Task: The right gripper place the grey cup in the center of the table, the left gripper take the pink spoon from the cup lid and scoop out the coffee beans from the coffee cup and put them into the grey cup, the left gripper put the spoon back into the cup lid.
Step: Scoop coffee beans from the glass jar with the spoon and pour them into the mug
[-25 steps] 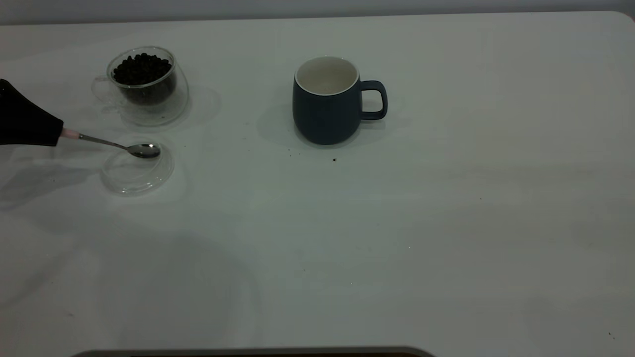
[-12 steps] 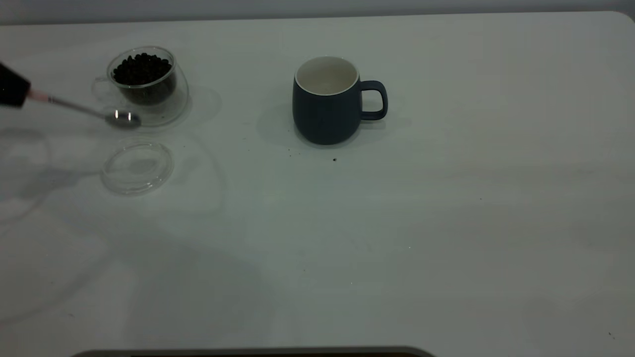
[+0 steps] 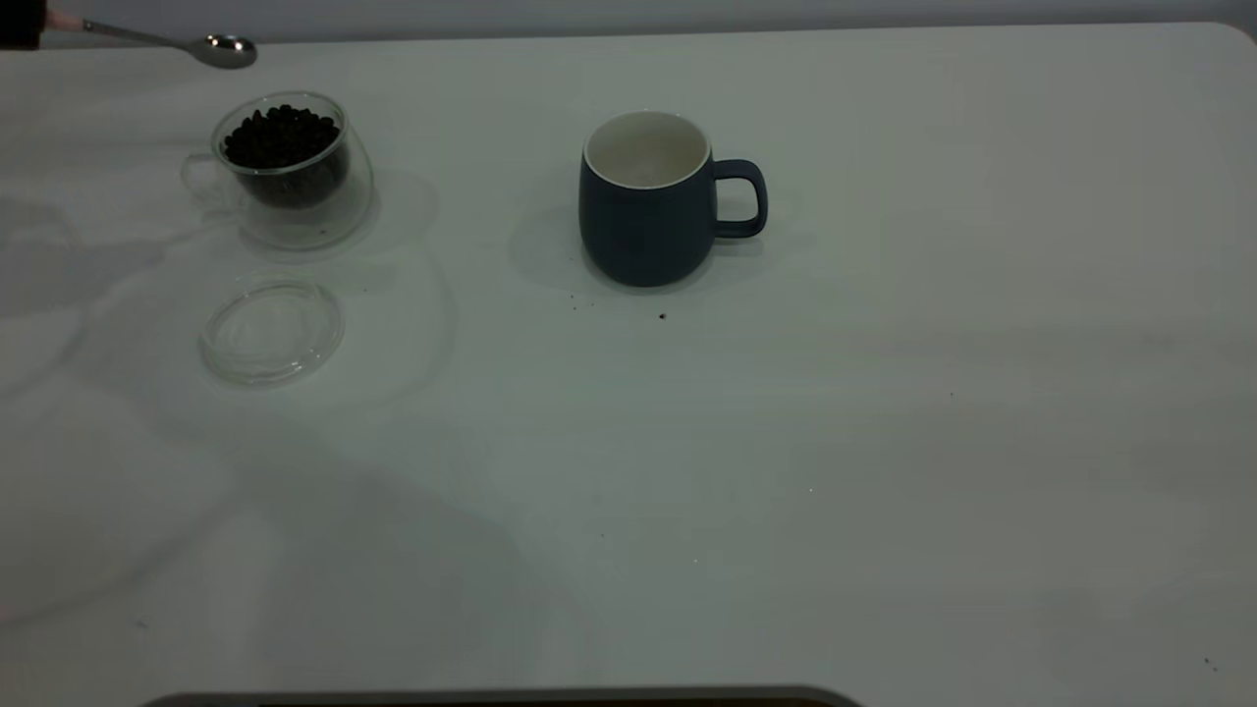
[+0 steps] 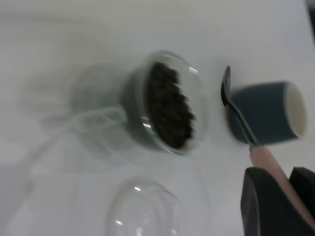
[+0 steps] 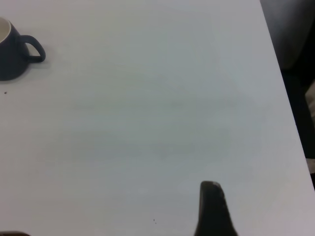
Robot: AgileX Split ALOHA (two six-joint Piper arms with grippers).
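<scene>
Spoon held up high above the beans

The left gripper (image 4: 283,196) pinches the pink spoon (image 3: 157,39) above the coffee cup (image 3: 285,167) of coffee beans (image 3: 280,137). The cup lid (image 3: 272,330) lies near; the grey cup (image 3: 648,201) stands mid-table (image 3: 884,442). Right gripper's (image 5: 212,209) jaws: open.

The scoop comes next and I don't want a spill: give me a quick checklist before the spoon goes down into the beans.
1. Spoon clamped in left hand: ok.
2. Spoon bowl bare, nothing in it: ok.
3. Glass cup upright, full of beans: ok.
4. Grey cup upright mid-table, mouth open: ok.
5. Lid lying free for the spoon's return: ok.
6. Right hand away from the cups: ok; its fingers: open.
</scene>
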